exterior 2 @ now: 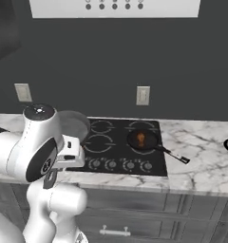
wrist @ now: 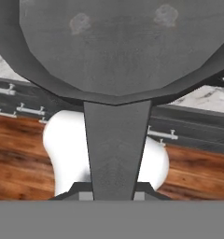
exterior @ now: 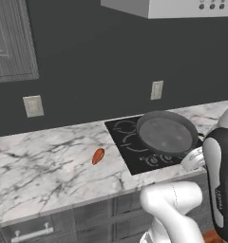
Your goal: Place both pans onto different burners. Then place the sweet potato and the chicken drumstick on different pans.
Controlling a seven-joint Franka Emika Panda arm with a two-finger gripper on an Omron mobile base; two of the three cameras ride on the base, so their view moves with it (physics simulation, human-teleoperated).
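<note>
Hand view showed the dull grey pan (wrist: 118, 46), round and shallow; the claw (wrist: 113, 196) clamped its handle above the cooktop (exterior: 130, 144).

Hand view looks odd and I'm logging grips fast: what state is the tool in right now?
Tool: closed on the handle of the grey pan, holding it over the cooktop.

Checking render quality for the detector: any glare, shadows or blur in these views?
Left base view: flat light, no glare on the grey pan; sweet potato small but sharp. Right base view: black pan low-contrast against the cooktop. Hand view: grey pan's handle sharp, visibly faceted.
</note>
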